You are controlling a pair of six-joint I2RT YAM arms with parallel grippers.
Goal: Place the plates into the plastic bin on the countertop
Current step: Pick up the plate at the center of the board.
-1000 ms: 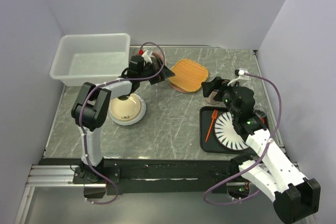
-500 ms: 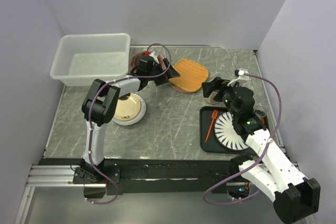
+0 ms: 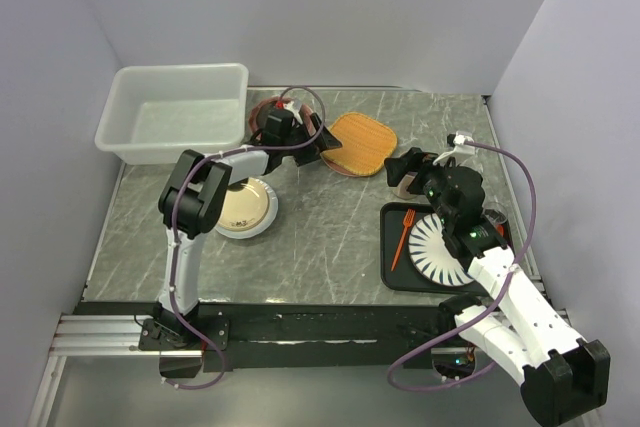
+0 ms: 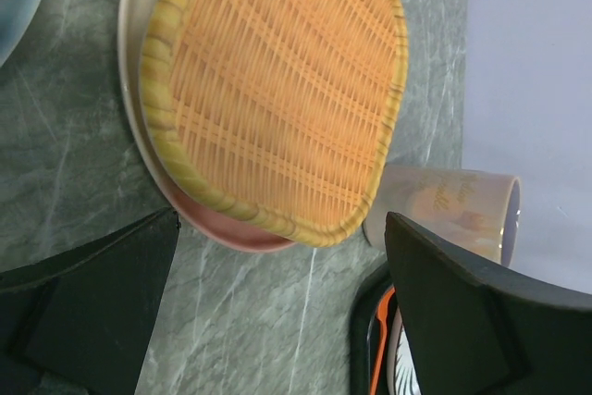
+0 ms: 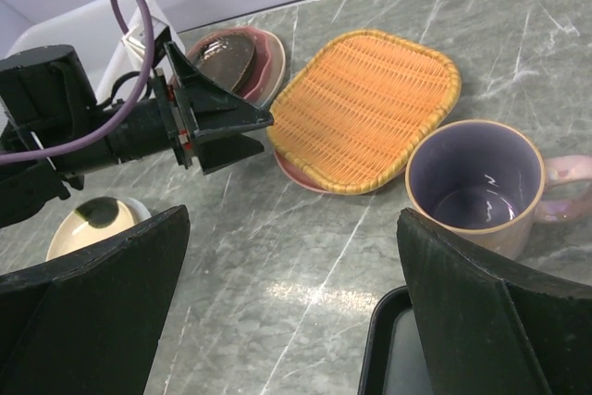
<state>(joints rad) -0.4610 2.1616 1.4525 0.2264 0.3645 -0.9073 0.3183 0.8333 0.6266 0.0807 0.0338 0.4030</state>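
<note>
Left jaws gape wide beside the orange plate (image 4: 277, 90) — nip too shallow and it could skid off the pink plate (image 4: 233, 234) toward the mug (image 4: 444, 210); right jaws wide, empty.

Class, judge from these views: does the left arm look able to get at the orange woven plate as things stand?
Probably yes. The left arm has its jaws open right beside the orange plate, with only bare countertop between; the mug sits on the far side.
</note>
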